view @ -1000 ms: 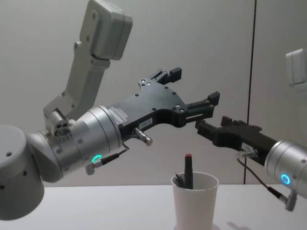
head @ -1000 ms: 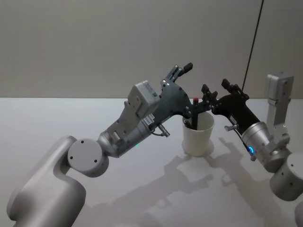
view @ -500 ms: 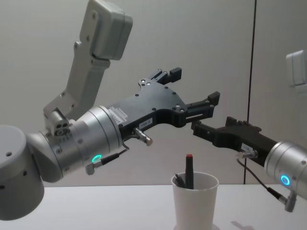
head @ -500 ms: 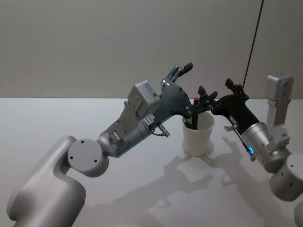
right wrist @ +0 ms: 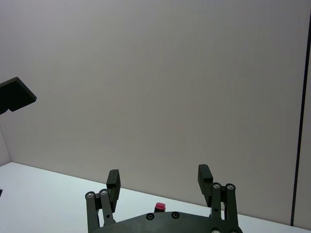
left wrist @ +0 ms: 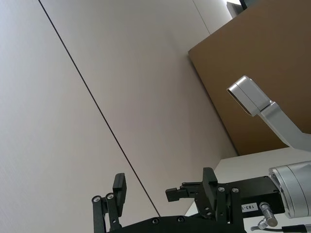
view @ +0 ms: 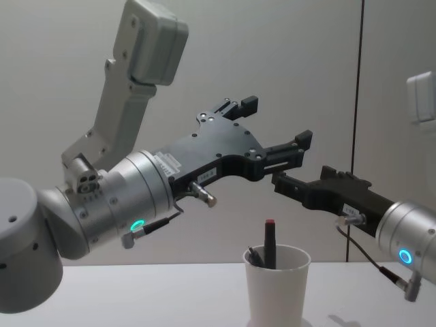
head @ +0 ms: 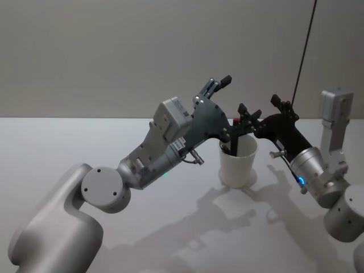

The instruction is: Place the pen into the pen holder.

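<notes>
**Pen standing in the cup, both hands open above it**

The pen holder point(view: 277, 285), a white paper cup, is seen on the light table point(head: 68, 148), near its middle. The pen point(view: 268, 244) is placed inside the cup. It is dark, with a red tip, and it stands almost upright, with the upper part rising over the rim. A second dark thing is seen beside it in the cup, but what it is cannot be told.

The left hand point(view: 276, 122) is held above the cup, a little to the left side of it. Its two fingers are spread wide apart, and nothing is kept between them. The cup and the pen are not touched by it.

The right hand point(head: 263, 108) is held above the cup from the right side, and its tip comes close to the lower finger of the left hand. In the right wrist view its fingers point(right wrist: 113, 183) are seen well apart, with only the red tip of the pen below them. Nothing is held by this hand.
</notes>
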Available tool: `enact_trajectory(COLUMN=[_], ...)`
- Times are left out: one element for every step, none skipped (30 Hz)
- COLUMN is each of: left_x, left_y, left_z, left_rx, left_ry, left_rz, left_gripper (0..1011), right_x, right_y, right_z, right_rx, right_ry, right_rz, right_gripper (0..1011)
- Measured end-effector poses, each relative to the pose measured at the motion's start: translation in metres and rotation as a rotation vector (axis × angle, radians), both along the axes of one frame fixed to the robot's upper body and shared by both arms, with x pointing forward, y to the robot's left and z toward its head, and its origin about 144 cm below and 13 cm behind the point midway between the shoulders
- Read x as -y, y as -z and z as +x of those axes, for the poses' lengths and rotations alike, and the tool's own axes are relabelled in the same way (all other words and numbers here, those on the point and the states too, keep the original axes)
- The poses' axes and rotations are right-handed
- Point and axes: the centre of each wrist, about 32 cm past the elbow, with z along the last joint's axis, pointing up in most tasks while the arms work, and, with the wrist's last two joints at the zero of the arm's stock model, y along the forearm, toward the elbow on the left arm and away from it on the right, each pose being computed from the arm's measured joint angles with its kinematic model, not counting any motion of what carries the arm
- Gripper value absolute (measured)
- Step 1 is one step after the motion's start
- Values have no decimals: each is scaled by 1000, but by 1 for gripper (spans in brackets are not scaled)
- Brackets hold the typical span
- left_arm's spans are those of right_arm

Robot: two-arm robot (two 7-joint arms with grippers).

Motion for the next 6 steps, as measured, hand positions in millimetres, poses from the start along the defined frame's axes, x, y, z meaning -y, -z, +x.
enact_trajectory(left_x=[0, 0, 0, 0, 0, 0], left_y=[0, 0, 0, 0, 0, 0], left_z=[0, 0, 0, 0, 0, 0], left_rx=[0, 0, 0, 0, 0, 0], left_ry=[0, 0, 0, 0, 0, 0], left_rz=[0, 0, 0, 0, 0, 0], left_gripper=[1000, 1000, 1000, 1000, 999, 1000], right_x=[0, 0, 0, 0, 0, 0], right_y=[0, 0, 0, 0, 0, 0], right_z=[0, 0, 0, 0, 0, 0], right_rx=[0, 0, 0, 0, 0, 0], right_ry=[0, 0, 0, 0, 0, 0], right_rz=[0, 0, 0, 0, 0, 0], right_gripper=[1001, 1001, 1001, 1001, 1001, 1002])
